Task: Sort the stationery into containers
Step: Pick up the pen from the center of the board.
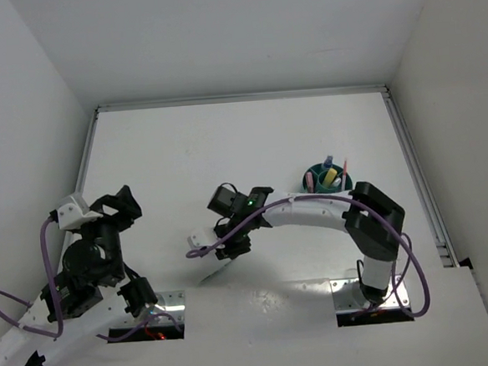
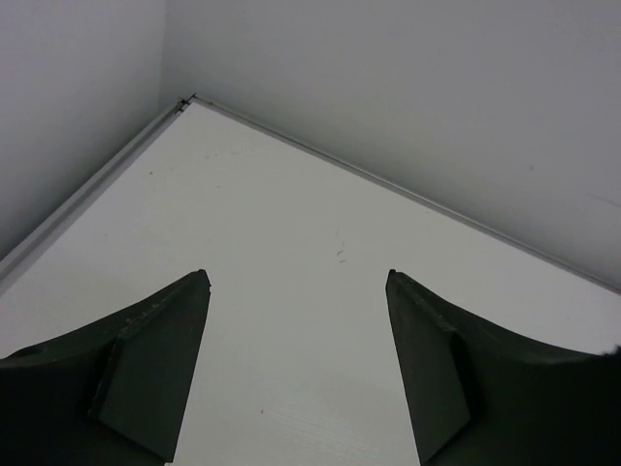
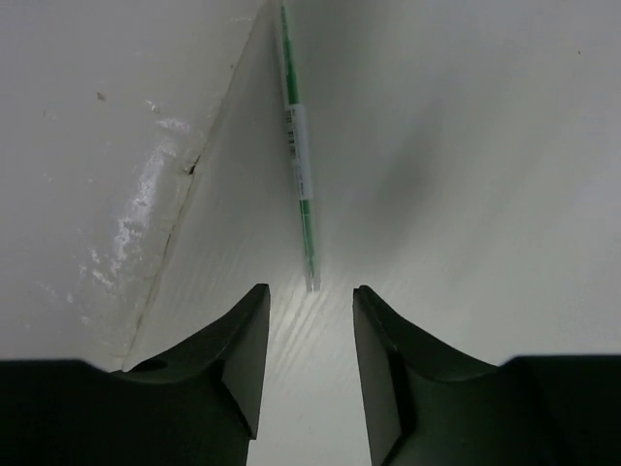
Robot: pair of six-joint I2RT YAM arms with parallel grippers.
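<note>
- The teal cup (image 1: 315, 186) holds several pieces of stationery (image 1: 331, 175), with pink, yellow and blue ends standing up out of it. It sits well apart from the right fingers (image 3: 254, 320), back along that arm near its elbow.
- The only loose item the pictures show is a thin green pen (image 3: 299, 146), so the sort looks nearly finished, with this one piece left to carry over.
- The pen lies flat on the desk (image 3: 466, 146). Its near end is just ahead of the right fingertips and almost centred on the gap between them.
- Its long axis runs straight away from the right fingers, leaning slightly to their left at the far end, with a seam (image 3: 194, 165) in the desk just off to its left side.
- The near end is pale and clear; I cannot tell whether it is the writing end.
- The right fingers stand a little apart and hold nothing, roughly in line with the pen rather than across it.
- The left fingers (image 2: 189, 311) are spread wide and empty, with only bare desk ahead of them and no stationery near.
</note>
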